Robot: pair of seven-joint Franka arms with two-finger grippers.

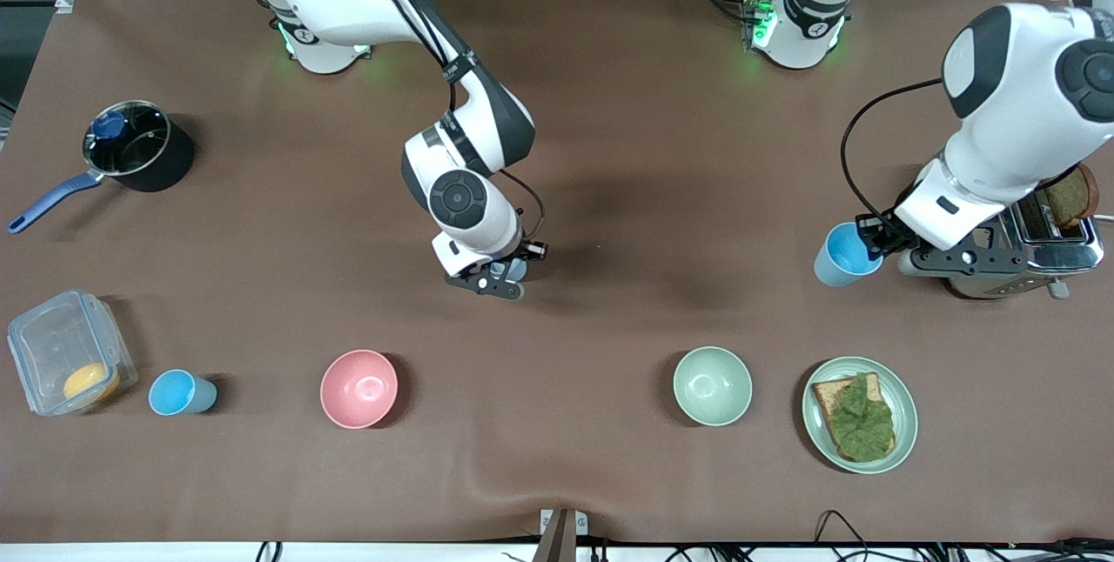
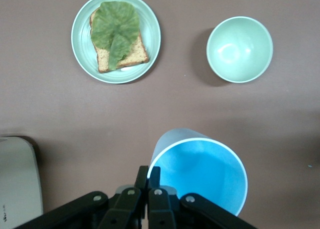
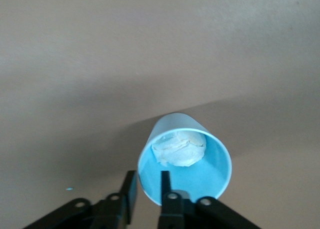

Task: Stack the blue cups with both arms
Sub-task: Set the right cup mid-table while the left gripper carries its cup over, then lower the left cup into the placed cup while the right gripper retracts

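You have three light-blue cups. One (image 1: pixel 846 254) is pinched by its rim in the left gripper's fingers (image 2: pixel 148 176), mouth up, near the tabletop's left-arm edge. Another (image 3: pixel 184 159), holding something pale and crumpled, stands on mid-tabletop between the right gripper's open fingers. The third (image 1: pixel 180 392) stands upright near the front edge, toward the right-arm corner.

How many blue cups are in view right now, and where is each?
3. One blue cup is held by the left tool beside the toaster. One stands by the right tool mid-table. One stands beside the plastic container.
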